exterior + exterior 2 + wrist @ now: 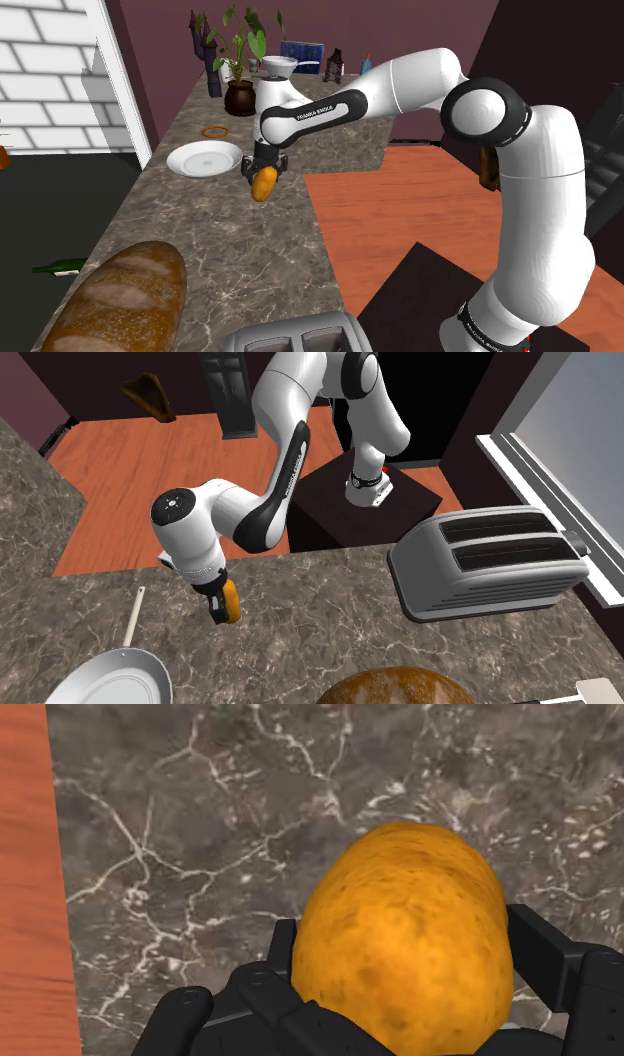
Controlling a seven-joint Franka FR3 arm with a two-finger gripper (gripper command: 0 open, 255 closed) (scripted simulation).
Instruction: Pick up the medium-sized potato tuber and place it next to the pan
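One orange-brown potato (405, 939) sits pinched between the two black fingers of the pincer (262, 172). It hangs over the dark marbled tabletop (200, 240), close to the white pan (205, 158) and on the shoulder view's right of it. By my judgement the carry is nearly done and setting down is the step in hand. Lower straight until the tuber meets the stone, keep it off the pan's rim, and part the fingers only once it rests. Its rounded body could otherwise roll toward the tabletop's edge and the orange floor (25, 874). The wrist view gives the grip closely, a finger against each flank, with that edge nearby. The second exterior view adds the pan's pale handle (135, 614), reaching toward the arm, and a toaster (490, 557) well apart. The shoulder view best lays out the gap between potato and pan.
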